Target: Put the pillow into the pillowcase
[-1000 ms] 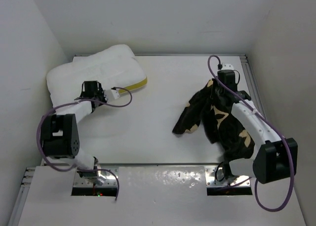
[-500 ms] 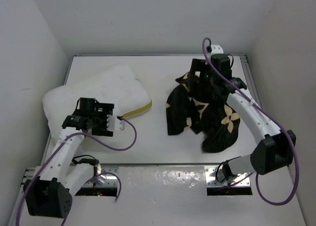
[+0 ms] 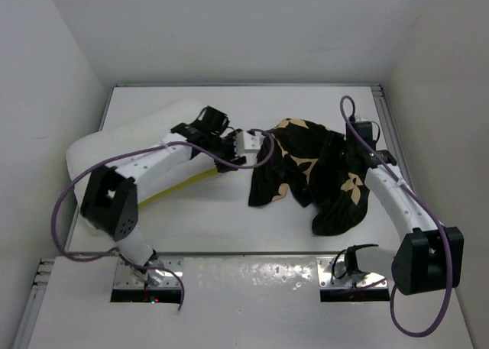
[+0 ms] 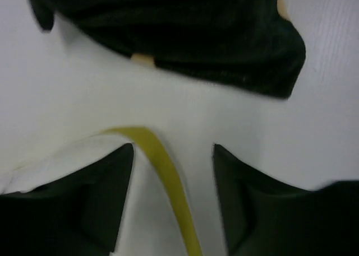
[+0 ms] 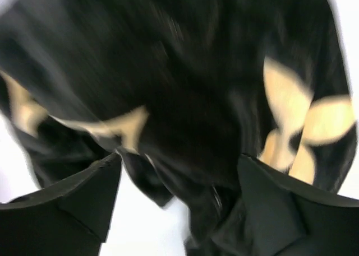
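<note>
"Starting with the biggest, what sits on the flat white table (image 3: 221, 227)?"

"A plump white quilted pillow (image 3: 114, 144) with a yellow side band (image 4: 168, 177) lies at the far left. A crumpled black fabric pillowcase (image 3: 306, 162) printed with beige flowers lies just to its right, past the middle."

"And the pincers?"

"The left gripper (image 4: 174, 203) hangs with its fingers spread over the yellow band at the pillow's right end, near the pillowcase's left edge. The right gripper (image 5: 179, 203) is spread too, close above the dark cloth, pinching nothing I can see."
</note>
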`<action>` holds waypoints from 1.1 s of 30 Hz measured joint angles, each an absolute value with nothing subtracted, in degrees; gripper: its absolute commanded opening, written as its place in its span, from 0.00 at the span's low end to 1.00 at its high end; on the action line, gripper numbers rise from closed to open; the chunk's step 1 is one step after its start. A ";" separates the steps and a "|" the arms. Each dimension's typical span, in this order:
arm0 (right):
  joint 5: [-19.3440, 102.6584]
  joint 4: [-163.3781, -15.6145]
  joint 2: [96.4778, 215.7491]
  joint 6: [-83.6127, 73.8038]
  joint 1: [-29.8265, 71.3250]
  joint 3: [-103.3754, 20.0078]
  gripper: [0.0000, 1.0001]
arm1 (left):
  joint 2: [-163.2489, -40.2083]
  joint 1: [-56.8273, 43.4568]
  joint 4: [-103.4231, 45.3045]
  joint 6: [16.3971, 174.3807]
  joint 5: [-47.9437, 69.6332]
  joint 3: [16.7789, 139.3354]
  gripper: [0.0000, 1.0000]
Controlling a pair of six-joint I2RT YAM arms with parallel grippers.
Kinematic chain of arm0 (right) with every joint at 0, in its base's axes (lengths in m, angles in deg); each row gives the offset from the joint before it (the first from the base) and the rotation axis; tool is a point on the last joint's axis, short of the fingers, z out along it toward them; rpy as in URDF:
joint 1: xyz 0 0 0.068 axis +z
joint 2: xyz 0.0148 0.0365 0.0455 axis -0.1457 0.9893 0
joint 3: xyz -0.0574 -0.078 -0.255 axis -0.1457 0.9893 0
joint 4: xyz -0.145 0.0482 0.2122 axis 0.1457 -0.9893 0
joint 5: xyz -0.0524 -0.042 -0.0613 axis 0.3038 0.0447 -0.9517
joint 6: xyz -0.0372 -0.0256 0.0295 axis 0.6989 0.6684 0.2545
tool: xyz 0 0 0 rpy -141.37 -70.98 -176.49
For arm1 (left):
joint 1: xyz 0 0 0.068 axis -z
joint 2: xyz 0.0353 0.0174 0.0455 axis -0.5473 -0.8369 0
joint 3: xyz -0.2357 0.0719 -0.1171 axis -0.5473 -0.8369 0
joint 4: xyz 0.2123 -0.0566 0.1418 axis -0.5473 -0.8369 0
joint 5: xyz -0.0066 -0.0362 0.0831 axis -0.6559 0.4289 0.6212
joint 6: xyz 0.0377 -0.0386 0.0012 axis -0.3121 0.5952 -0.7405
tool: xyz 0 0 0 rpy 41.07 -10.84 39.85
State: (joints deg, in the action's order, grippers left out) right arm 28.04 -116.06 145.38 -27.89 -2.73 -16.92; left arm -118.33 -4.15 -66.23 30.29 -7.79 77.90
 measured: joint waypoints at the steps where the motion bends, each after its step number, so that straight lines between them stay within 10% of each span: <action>1: 27.99 -115.93 145.10 -28.39 -2.42 -14.65 0.87 | -121.08 -2.38 -65.18 32.39 -7.72 79.12 0.71; 9: 28.37 -111.86 148.42 -30.27 -1.13 -5.91 0.70 | -134.98 3.72 -55.68 47.87 -5.30 85.17 0.88; 14: 29.24 -108.63 154.41 -29.57 -0.69 -7.72 0.17 | -136.60 5.08 -50.69 51.56 -4.03 85.15 0.85; 20: 27.49 -107.47 154.84 -28.24 -0.78 -8.62 0.00 | -139.86 7.28 -46.95 54.14 -3.55 84.50 0.26; 21: 27.14 -107.64 154.38 -27.76 -1.11 -8.92 0.00 | -140.12 7.33 -46.93 54.07 -3.90 84.23 0.00; 33: 18.27 -102.90 154.23 -23.43 -6.49 -37.55 0.00 | -134.57 2.58 -63.63 30.38 -1.49 79.91 0.00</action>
State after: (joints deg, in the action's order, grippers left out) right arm 18.27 -102.90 154.23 -23.43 -6.49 -37.55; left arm -134.57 2.58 -63.63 30.38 -1.49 79.91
